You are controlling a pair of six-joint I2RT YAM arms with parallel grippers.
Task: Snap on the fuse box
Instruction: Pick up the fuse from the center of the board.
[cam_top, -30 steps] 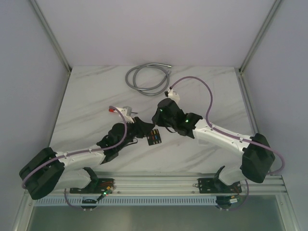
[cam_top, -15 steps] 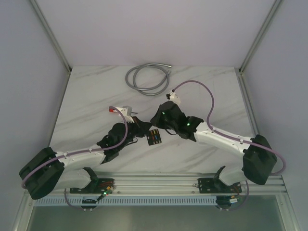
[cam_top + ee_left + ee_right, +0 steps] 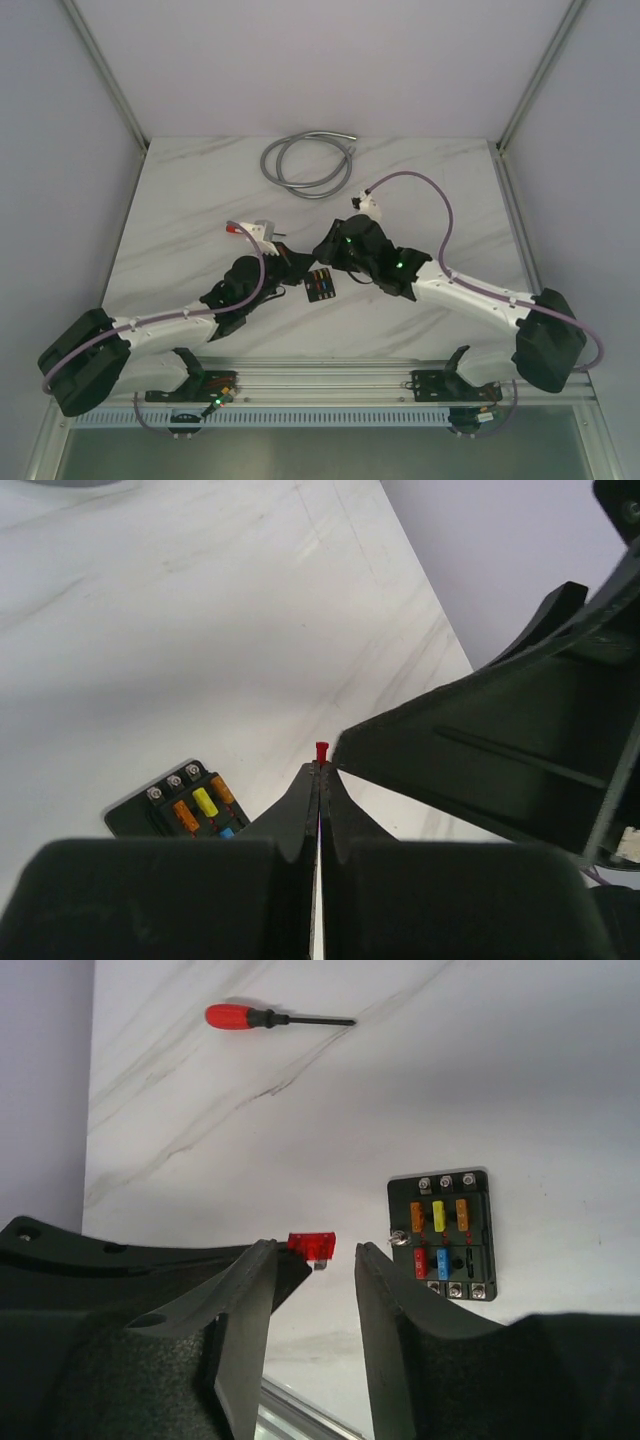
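Bright, even overhead light, soft shadows; wrist-view foregrounds slightly blurred.

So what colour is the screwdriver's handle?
Red. The screwdriver handle shows best in the right wrist view.

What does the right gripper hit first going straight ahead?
Probably the red fuse pinched by the left gripper: it sits in the gap of the open right gripper. Depth unclear. Fuse box lies aside.

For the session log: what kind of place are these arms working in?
Probably a lab robot workcell: plain walls on metal frame posts enclose a marble-patterned table holding a coiled cable and the fuse box.
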